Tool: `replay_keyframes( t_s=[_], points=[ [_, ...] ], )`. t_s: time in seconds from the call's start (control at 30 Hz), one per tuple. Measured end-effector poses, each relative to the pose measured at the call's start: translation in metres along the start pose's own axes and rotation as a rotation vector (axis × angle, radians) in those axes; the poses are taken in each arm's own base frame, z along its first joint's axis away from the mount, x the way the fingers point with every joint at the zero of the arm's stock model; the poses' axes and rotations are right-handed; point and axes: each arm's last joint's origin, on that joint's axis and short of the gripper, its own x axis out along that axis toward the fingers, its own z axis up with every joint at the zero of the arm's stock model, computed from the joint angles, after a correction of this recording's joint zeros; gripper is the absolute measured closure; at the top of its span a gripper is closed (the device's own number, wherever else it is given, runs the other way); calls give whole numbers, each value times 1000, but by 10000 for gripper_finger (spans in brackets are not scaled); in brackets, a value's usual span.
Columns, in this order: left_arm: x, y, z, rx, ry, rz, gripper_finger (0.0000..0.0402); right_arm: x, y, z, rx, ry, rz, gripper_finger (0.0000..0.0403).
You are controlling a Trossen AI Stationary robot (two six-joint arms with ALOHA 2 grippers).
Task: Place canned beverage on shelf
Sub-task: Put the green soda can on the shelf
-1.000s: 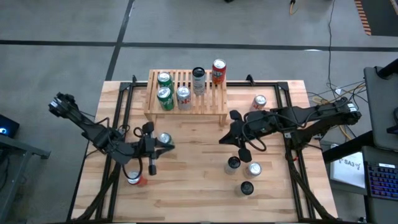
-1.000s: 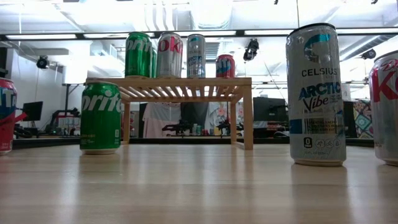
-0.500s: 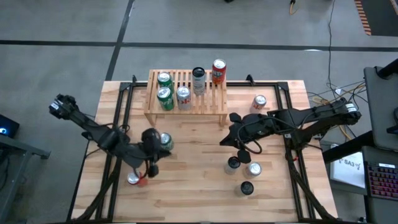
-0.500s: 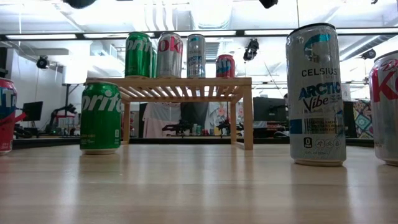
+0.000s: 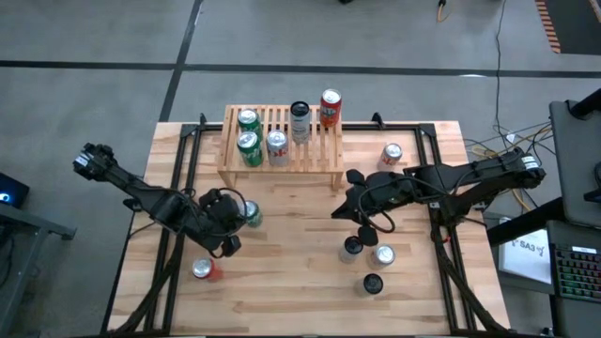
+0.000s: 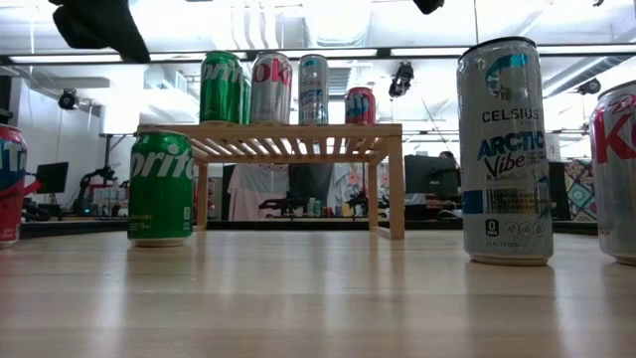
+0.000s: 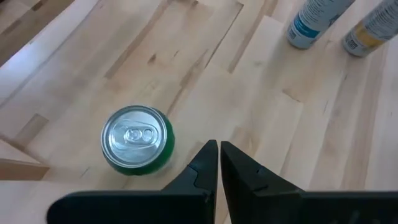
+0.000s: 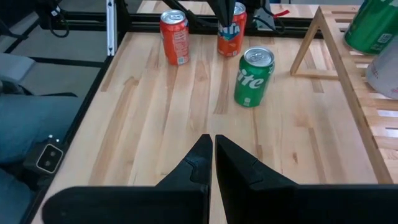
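Sprite can (image 7: 137, 140) now sits just beside the left pincer (image 7: 219, 149), pressed together, which has swung over it.

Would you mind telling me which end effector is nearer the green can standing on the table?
Left. The left end effector hovers right beside the green can; the right end effector sits farther off.

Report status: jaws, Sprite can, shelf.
Both jaws shut, empty. Left gripper above the table beside Sprite can. Shelf holds five cans. Nothing blocking.
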Motion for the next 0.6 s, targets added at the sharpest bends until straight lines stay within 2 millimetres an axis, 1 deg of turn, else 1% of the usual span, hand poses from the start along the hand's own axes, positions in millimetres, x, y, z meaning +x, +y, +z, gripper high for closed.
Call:
replay_keyframes(
  t_s=[0.1, 0.23, 0.33, 0.47, 0.6],
  points=[
    [0, 0, 0, 10, -3, 4, 374, 0, 0, 0, 0, 0, 0, 394],
    [0, 0, 0, 61, -22, 19, 315, 0, 0, 0, 0, 0, 0, 394],
    [1, 1, 1, 107, -53, 48, 257, 0, 0, 0, -1, 0, 0, 394],
    [4, 0, 2, 145, -94, 101, 168, 0, 0, 0, 0, 0, 1, 394],
    [12, -4, -1, 174, -52, 110, 90, 0, 0, -1, -1, 2, 1, 394]
  ],
)
